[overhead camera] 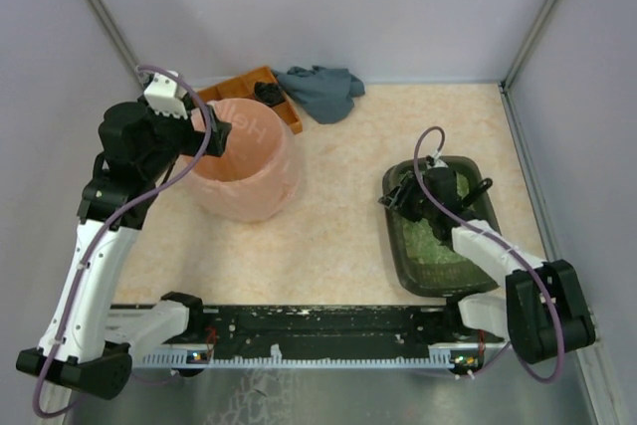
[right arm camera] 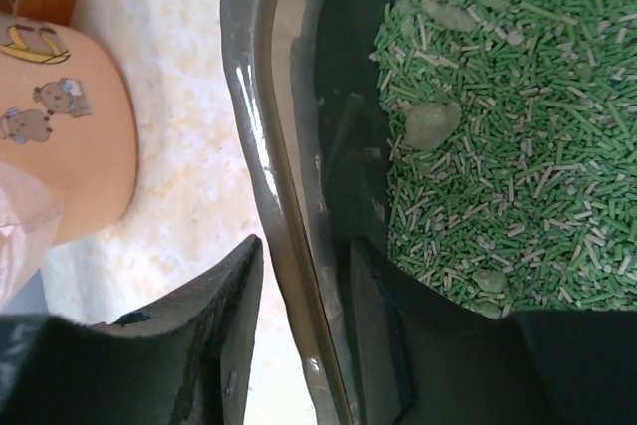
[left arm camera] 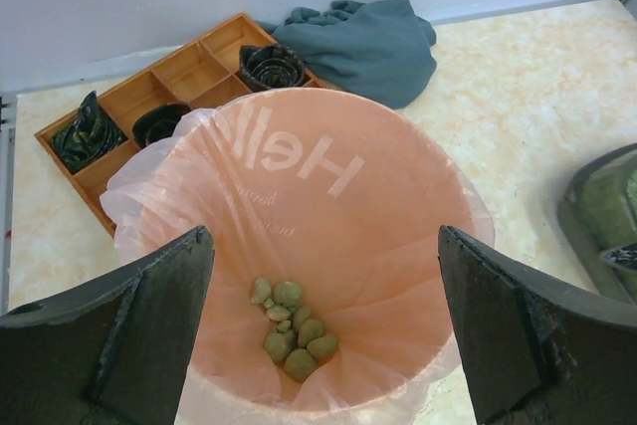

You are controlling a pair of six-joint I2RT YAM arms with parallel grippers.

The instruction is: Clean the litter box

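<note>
Right wrist: right claw straddles glossy litter box rim; granules rod-shaped.

Only one readable text from where I sit. The pink bag lining the bin, near the table's far-left corner, carries large white lettering. Through my left wrist camera I see it from inside the bag, so it's mirrored. I read "Hell", and a fold blurs whatever follows. Under it are two lines of small print, also mirrored and too fine to read. From above, the same lettering shows faintly on the bag's far wall. My right wrist camera catches the bin's outer wall with small cartoon figures printed on it: pictures only, no letters I can make out.
</note>
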